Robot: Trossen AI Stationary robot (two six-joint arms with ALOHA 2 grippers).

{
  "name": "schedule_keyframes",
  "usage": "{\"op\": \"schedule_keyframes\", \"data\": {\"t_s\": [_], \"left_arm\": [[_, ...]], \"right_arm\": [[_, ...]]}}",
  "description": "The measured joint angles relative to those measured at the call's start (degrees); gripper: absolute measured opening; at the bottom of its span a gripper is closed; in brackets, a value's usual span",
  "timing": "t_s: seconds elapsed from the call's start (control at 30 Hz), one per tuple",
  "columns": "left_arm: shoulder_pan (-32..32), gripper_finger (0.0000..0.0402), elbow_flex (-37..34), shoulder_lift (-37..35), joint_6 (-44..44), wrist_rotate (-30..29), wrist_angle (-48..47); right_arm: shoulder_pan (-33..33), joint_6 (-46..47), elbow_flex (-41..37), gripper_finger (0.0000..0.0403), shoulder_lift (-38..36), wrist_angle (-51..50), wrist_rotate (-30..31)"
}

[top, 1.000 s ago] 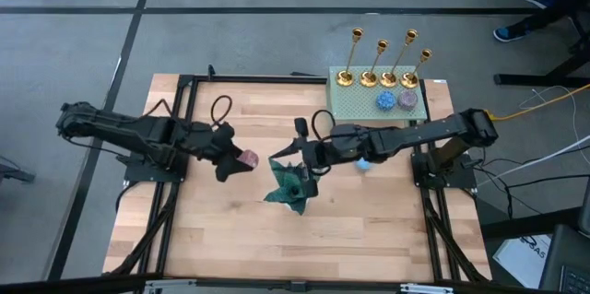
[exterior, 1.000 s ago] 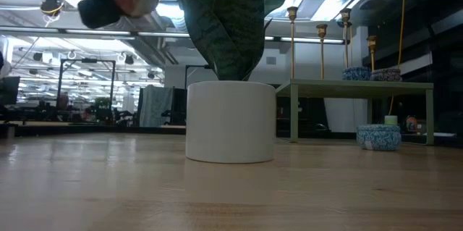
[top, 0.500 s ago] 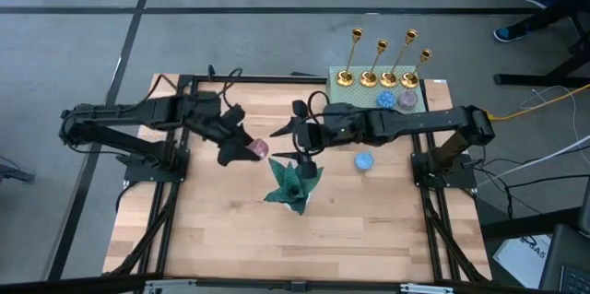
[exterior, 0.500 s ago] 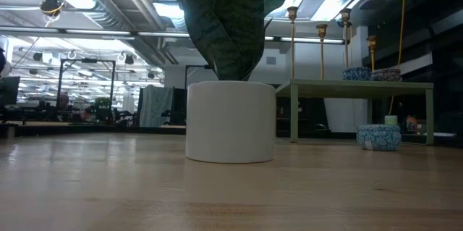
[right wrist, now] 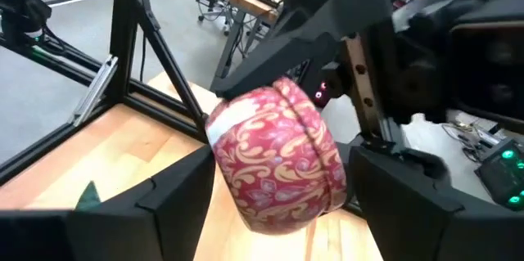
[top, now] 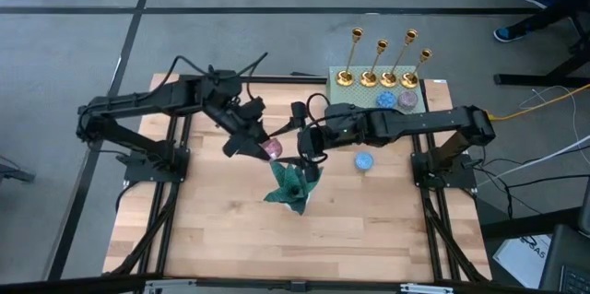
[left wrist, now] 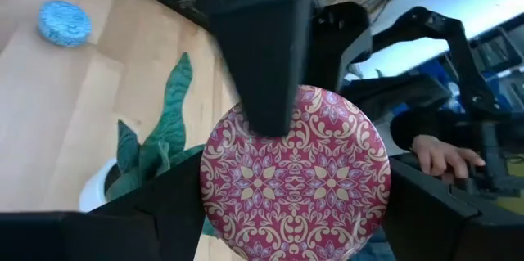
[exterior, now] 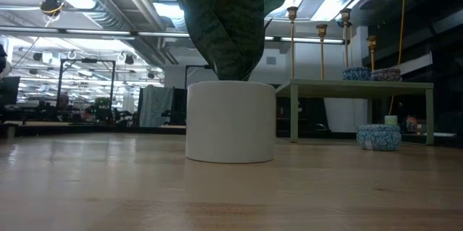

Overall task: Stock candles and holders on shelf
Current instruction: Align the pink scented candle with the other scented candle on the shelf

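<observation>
I see the pink candle (top: 273, 148) at frame centre, clamped in my left gripper (top: 265, 147) above the plant (top: 291, 186). My right gripper (top: 306, 144) faces it, fingers spread either side. The shelf (top: 355, 105) sits upper right.

plant (exterior: 217, 14) top cut off, pot (top: 297, 204) visible
</observation>
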Motion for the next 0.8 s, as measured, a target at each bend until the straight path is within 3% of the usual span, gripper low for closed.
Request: {"op": "schedule_keyframes", "data": {"t_s": [0.17, 0.43, 0.7, 0.8], "left_arm": [[0.0, 0.0287, 2.3, 2.4, 0.0, 2.4, -0.2], [0.6, 0.0287, 2.4, 2.6, -1.2, 5.7, -0.3], [1.1, 0.0287, 2.4, 2.6, -2.6, 6.1, -0.5], [1.0, 0.0312, 2.4, 2.6, -2.8, 5.6, 0.0]], "right_arm": [[0.5, 0.3, 0.0, 0.0268, 0.0, -0.2, 0.1], [1.5, -0.4, 0.0, 0.0201, -0.3, -0.1, 0.7], [1.8, 0.2, 0.0, 0.0195, -0.4, -0.2, 0.8], [2.1, 0.7, 0.0, 0.0192, -0.8, -0.8, 1.5]]}}
